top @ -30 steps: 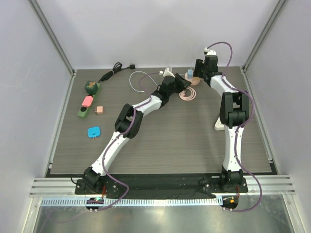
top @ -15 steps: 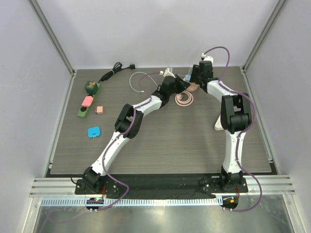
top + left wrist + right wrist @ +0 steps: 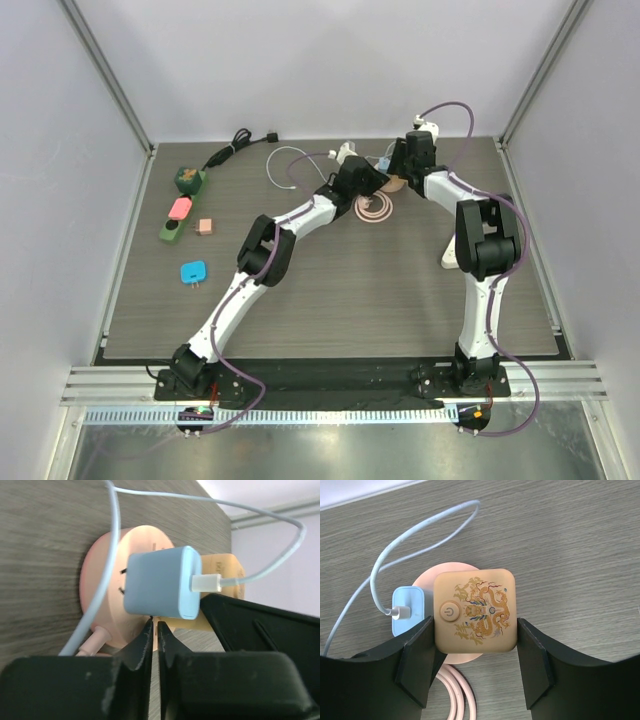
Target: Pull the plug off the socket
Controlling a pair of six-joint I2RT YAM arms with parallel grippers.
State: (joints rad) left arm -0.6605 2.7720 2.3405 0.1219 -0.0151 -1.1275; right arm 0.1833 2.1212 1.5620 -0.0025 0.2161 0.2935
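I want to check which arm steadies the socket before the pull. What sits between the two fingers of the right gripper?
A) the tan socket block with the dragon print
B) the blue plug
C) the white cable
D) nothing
A: in the right wrist view the right gripper has one finger against each side of the tan socket block, while the blue plug sits beside the block, outside the fingers.

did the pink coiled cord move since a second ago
Yes. In the top view the pink coiled cord has slid left and toward the arms' bases, farther from the table's back edge.
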